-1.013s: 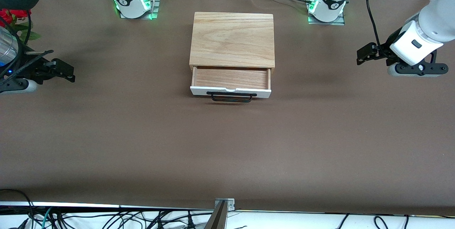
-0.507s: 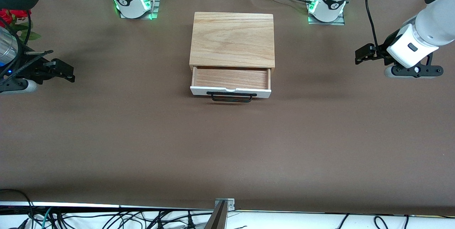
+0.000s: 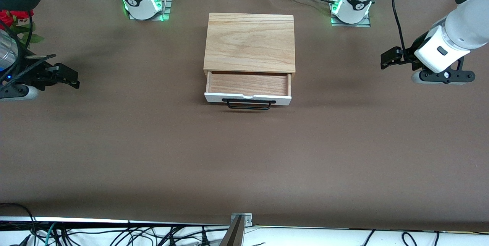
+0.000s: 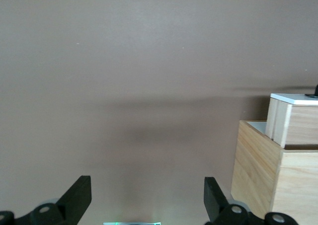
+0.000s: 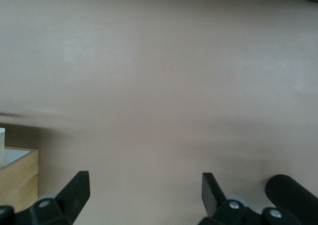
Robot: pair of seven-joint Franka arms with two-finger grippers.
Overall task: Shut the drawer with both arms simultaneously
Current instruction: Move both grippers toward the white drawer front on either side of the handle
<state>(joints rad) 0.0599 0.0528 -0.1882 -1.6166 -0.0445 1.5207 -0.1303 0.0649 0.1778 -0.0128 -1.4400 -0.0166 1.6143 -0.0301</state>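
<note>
On the table (image 3: pixel 114 143), drawer (image 3: pixel 248 84) between both grippers.

The light wooden box (image 3: pixel 250 41) has an oak-like grain with a smooth, matt top. The drawer (image 3: pixel 248 89) has a wood-grain floor, a smooth white front panel and a thin black bar handle (image 3: pixel 248 104). The brown table covering (image 3: pixel 244 154) is matt and cloth-like. The arm shells (image 3: pixel 449 43) are glossy white plastic; both grippers (image 4: pixel 144 205) (image 5: pixel 144 197) are matt black.
</note>
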